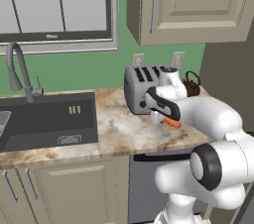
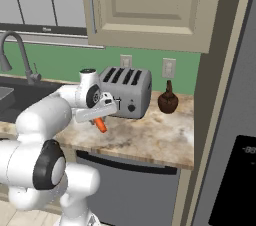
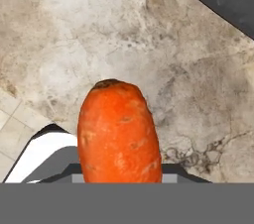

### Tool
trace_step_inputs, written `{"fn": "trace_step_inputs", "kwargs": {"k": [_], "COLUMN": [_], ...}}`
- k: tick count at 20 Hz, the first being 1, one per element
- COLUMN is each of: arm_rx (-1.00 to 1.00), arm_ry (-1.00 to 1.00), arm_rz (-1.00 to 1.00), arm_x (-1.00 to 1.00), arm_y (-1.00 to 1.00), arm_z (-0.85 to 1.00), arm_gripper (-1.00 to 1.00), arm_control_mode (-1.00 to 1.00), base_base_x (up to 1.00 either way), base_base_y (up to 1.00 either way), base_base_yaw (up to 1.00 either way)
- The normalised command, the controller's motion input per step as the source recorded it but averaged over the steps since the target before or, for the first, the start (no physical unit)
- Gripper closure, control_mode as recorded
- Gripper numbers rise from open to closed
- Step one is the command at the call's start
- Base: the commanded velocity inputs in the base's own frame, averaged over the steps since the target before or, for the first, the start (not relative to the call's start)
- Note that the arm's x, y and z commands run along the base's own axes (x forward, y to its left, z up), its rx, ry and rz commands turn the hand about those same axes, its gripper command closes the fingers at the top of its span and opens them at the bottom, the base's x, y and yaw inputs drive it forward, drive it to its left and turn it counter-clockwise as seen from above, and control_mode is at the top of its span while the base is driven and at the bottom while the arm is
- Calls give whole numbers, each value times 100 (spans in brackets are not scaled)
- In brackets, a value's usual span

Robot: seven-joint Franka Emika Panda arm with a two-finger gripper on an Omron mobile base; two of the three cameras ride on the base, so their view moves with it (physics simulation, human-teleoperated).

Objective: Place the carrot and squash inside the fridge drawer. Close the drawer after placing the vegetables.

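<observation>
While the tool (image 2: 98,119) hangs low over the counter (image 1: 124,131) in front of the toaster (image 2: 125,92), it looks pinched on the carrot (image 3: 119,131), though the fingertips are hard to make out. The carrot sticks out below it, seemingly just off the marble. A dark brown squash (image 2: 168,99) sits right of the toaster, the sink (image 1: 47,119) well off left.

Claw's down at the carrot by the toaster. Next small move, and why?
Probably a short straight lift. The carrot sits right at the claw, which looks closed on it, low over the counter in front of the toaster. Raising it first should clear both before any swing toward the fridge.
</observation>
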Motion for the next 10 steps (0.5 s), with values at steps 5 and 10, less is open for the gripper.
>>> {"fn": "trace_step_inputs", "kwargs": {"k": [5, 10], "arm_rx": [0, 0], "arm_ry": [-4, -6], "arm_rz": [0, 0], "arm_x": [-61, -61], "arm_y": [0, 2], "arm_z": [88, 97], "arm_gripper": [100, 100], "arm_control_mode": [-100, -100], "base_base_x": [0, 0], "base_base_y": [0, 0], "base_base_yaw": [0, 0]}}
